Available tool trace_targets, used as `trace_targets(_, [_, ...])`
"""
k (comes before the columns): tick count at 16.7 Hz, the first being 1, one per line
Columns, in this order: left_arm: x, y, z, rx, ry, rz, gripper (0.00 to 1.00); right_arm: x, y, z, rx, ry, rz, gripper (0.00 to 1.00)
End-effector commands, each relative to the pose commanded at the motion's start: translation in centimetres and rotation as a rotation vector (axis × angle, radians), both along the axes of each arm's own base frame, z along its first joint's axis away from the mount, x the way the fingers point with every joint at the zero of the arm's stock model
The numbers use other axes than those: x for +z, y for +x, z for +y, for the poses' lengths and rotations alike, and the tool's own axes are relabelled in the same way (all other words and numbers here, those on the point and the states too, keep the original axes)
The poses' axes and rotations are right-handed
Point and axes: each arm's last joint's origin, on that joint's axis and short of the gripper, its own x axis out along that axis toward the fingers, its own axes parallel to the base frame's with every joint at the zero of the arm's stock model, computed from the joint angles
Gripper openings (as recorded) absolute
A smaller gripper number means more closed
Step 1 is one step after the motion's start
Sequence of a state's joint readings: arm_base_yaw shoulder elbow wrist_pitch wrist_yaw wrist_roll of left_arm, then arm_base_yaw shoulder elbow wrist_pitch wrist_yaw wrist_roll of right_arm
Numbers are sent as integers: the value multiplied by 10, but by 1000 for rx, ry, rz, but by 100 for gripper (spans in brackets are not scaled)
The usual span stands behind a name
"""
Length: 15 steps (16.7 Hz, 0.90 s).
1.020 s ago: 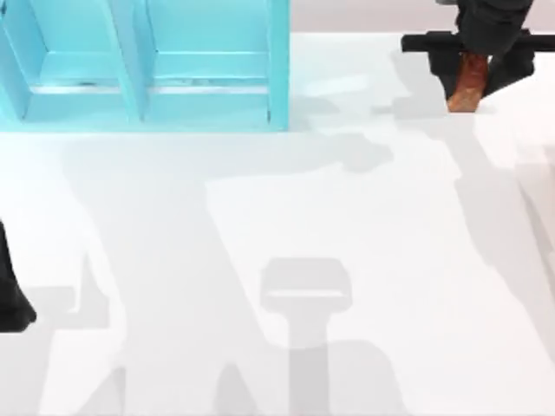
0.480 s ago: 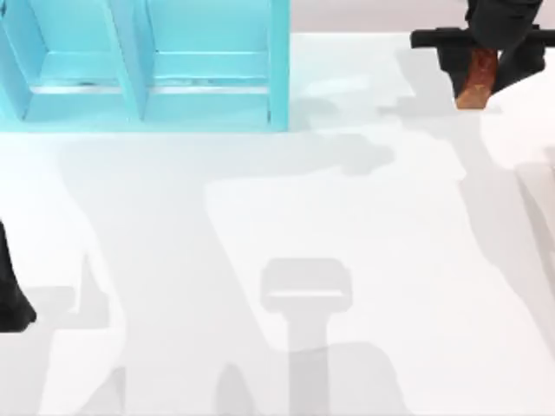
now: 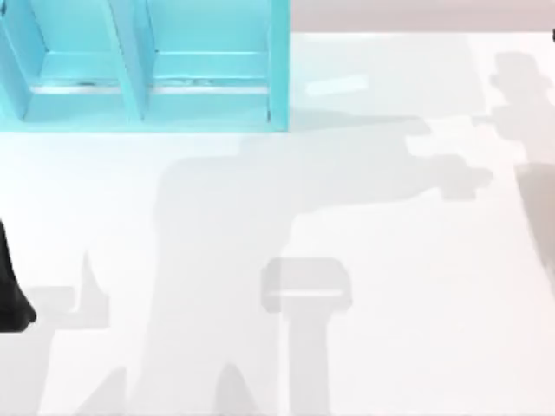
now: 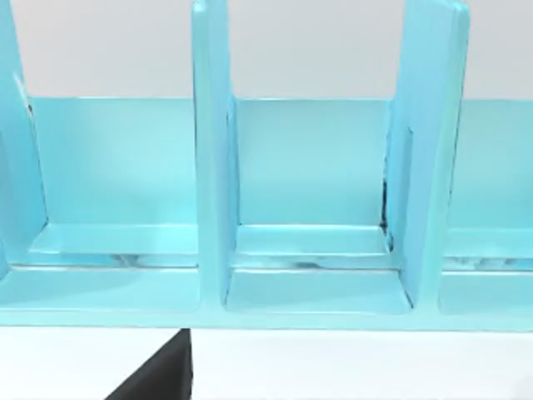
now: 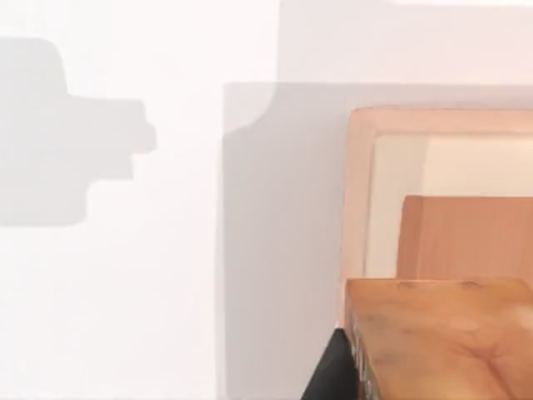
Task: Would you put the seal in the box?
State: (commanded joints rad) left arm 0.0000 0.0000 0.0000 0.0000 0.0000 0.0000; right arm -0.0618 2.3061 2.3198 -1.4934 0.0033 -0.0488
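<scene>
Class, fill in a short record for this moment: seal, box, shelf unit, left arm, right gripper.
seal: red-brown block with speckled orange-tan face, close to the right wrist camera
box: pale wooden open box, beyond the seal
shelf unit: turquoise divided shelf, table's far left
left arm: parked, near left edge
right gripper: dark finger beside the seal

table (image 3: 364, 217): white | far-left: turquoise shelf rack (image 3: 147, 65) (open compartments)

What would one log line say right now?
right gripper: shut on seal | box: close by, seal not yet inside | left arm: parked, table's left
</scene>
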Motion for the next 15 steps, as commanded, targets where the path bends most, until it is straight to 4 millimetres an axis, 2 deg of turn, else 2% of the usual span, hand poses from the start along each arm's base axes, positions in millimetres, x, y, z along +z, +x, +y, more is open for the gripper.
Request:
trace_targets(4, [0, 0, 0, 0, 0, 0, 100, -4, -59, -70, -4, 11, 55, 0])
trace_targets(7, [0, 0, 0, 0, 0, 0, 100, -4, -109, -104, -8, 16, 47, 0])
trace_targets(9, [0, 0, 0, 0, 0, 0, 100, -1, -135, -117, -8, 10, 22, 0])
trace_targets(11, [0, 0, 0, 0, 0, 0, 100, 2, -151, -124, -8, 3, -2, 0])
trace_targets(15, [0, 0, 0, 0, 0, 0, 100, 3, -156, -126, -8, 0, -9, 0])
